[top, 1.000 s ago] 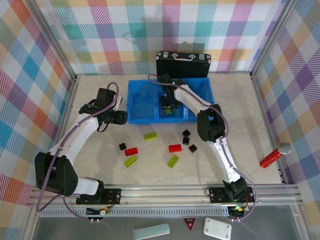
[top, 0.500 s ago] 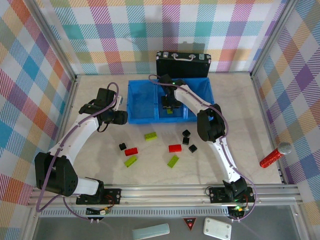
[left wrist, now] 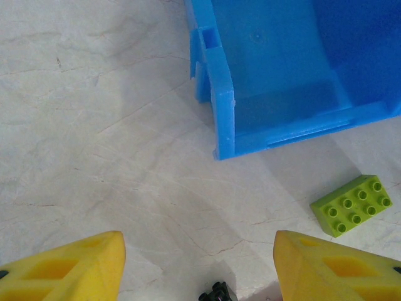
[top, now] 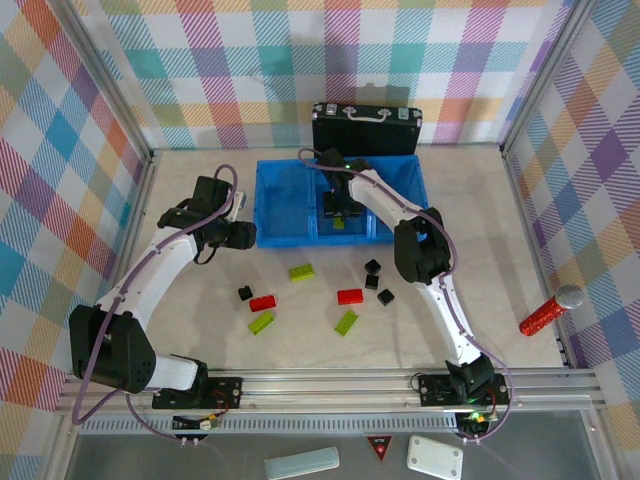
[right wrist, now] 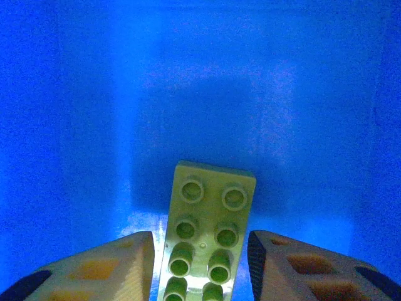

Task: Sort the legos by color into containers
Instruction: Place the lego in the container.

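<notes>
Blue bin (top: 285, 205): three compartments. Left jaws: parted, empty, over surface (left wrist: 94, 125) beside bin corner. Right jaws: in middle compartment, flanking green brick (right wrist: 210, 232); gripping or freed, cannot tell. Risk: brick sticks to a jaw and lifts out again.

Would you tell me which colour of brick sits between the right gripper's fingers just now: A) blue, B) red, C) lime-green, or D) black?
C: the right wrist view shows a lime-green brick between the fingers of the right gripper, studs up, inside the blue bin.
</notes>
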Robot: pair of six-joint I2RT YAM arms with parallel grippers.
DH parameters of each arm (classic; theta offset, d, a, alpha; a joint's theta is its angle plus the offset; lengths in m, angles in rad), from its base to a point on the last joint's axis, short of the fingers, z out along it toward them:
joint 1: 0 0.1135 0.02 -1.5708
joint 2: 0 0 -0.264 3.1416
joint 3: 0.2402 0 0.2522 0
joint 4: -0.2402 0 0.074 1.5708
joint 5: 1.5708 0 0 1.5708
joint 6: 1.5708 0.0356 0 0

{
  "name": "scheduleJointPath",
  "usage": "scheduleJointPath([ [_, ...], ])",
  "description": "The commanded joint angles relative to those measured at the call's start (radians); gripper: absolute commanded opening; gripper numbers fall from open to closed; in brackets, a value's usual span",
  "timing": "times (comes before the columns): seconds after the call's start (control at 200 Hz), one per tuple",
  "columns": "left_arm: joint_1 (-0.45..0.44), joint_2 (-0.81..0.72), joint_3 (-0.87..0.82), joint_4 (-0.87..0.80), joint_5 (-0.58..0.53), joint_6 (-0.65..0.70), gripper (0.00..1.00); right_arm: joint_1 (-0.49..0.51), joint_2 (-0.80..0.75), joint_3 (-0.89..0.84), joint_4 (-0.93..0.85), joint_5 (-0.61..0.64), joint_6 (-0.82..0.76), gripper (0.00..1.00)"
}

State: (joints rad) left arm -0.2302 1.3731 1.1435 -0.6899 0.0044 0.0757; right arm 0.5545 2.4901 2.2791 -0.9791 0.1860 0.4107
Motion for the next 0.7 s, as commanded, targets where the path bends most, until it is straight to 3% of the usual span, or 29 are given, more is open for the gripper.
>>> scheduleJointPath([
  [0.0,0.014,-0.024,0.013,-0.022,0.017,0.005,0.64,-0.007,-0.078,0.013,-0.042,-0.014,0.007,0.45],
  [0.465,0.014,-0.026,0.012,-0.022,0.020,0.003,0.64,0.005,-0.201,0.021,-0.121,-0.022,-0.013,0.45],
  [0.695,0.014,-0.029,0.011,-0.022,0.017,0.003,0.64,0.015,-0.320,-0.089,-0.114,-0.010,-0.014,0.45],
])
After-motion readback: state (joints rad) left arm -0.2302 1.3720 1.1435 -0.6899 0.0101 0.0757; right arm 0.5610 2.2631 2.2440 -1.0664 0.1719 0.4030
